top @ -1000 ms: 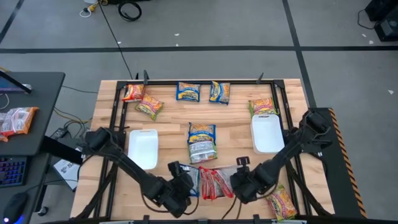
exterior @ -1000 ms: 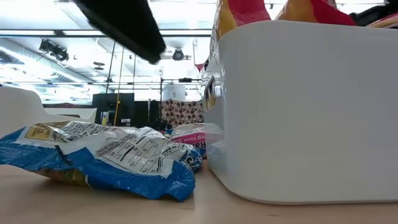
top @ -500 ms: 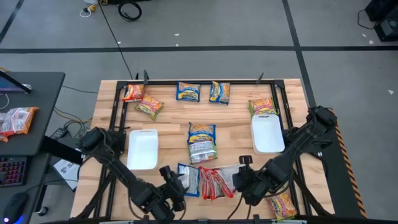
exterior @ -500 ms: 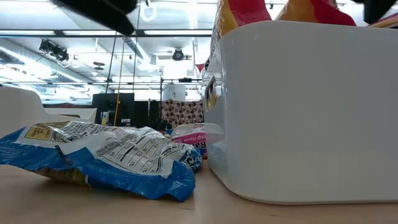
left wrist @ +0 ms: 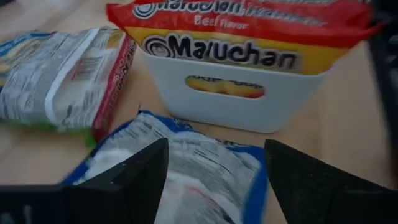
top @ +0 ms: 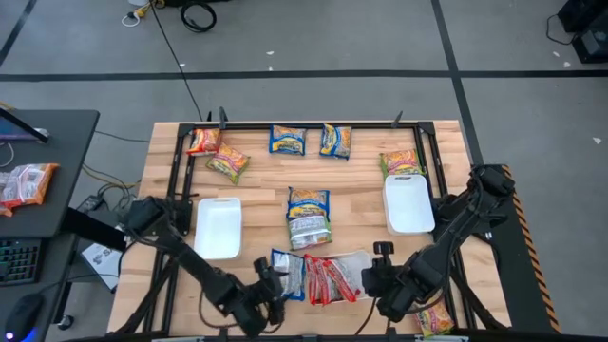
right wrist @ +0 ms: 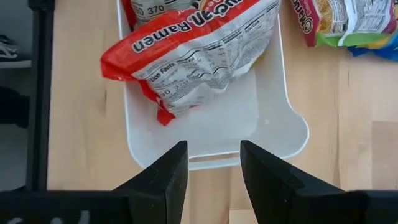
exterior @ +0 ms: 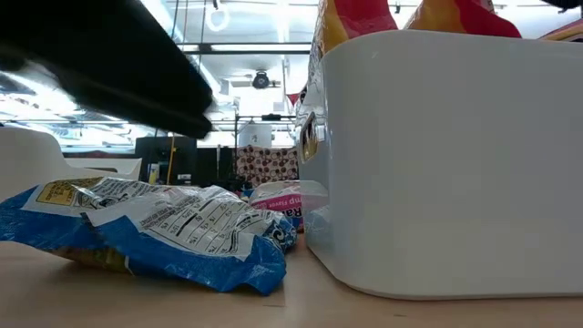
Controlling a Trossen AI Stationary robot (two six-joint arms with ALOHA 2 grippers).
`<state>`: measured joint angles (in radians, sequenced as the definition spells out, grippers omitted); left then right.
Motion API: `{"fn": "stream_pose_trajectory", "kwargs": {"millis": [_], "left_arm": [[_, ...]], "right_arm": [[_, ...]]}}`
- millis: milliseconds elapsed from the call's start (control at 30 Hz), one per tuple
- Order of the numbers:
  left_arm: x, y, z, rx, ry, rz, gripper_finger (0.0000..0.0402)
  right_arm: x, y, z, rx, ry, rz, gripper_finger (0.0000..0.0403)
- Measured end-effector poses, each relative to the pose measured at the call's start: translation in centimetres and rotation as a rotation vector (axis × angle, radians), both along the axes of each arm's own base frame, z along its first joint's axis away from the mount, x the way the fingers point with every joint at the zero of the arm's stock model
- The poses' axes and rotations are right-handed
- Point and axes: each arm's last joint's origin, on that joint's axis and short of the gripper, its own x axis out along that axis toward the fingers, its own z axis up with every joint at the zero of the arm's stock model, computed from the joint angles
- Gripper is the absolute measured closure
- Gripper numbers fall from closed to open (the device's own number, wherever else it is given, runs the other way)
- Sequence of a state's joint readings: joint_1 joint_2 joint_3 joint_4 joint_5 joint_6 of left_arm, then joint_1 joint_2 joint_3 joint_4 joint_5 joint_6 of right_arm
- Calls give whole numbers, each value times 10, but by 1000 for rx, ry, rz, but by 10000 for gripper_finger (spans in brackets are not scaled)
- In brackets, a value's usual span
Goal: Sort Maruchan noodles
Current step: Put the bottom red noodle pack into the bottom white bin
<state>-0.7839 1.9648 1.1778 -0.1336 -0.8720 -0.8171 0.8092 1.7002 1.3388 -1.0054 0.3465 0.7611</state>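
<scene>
A blue Maruchan packet (left wrist: pixel 186 168) lies printed side down on the table just left of a white tray (top: pixel 353 263) that holds red packets (right wrist: pixel 199 56). My left gripper (left wrist: pixel 214 152) is open, low and slanting over the blue packet's near end, one finger on each side of it; I see no touch. My right gripper (right wrist: pixel 213 152) hangs open above the tray's near end with nothing between its fingers. In the high view the left gripper (top: pixel 266 290) and right gripper (top: pixel 375 280) flank the tray near the front edge.
Two more white trays (top: pixel 218 226) (top: pixel 409 204) stand left and right. Loose packets lie along the far edge (top: pixel 287 140) (top: pixel 335 141) (top: pixel 203 141), at centre (top: pixel 308 214), and near the front right corner (top: pixel 432 313). A black frame rail (top: pixel 180 171) borders the table.
My left gripper has come down and drawn back toward the table's near edge, tipping flatter, so the blue packet now shows beyond it. My right gripper has risen a little over the tray of red packets and drifted toward the near right.
</scene>
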Motion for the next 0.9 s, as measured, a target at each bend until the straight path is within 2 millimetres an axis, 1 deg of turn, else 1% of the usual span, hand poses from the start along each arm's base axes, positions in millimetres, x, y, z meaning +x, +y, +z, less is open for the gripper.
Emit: {"fn": "stream_pose_trajectory", "kwargs": {"millis": [133, 233, 400, 500, 633, 733, 900], "left_arm": [[19, 9, -7, 17, 10, -47, 145], [29, 13, -12, 21, 8, -74, 146], [35, 15, -15, 23, 7, -100, 146], [38, 17, -14, -4, 9, -116, 146], [42, 19, -13, -8, 8, -137, 146], [44, 22, -13, -13, 13, -144, 146], [47, 23, -11, 34, -6, -170, 146]], "right_arm": [[8, -2, -3, 4, -11, 0, 250], [15, -3, -11, -12, 7, 13, 250], [29, -2, -40, -22, 132, 57, 250], [42, 1, -52, 30, 131, 77, 250], [60, 3, -52, 120, 28, 100, 250], [69, -2, -49, 150, -18, 76, 250], [76, -14, -46, 148, -34, 9, 249]]}}
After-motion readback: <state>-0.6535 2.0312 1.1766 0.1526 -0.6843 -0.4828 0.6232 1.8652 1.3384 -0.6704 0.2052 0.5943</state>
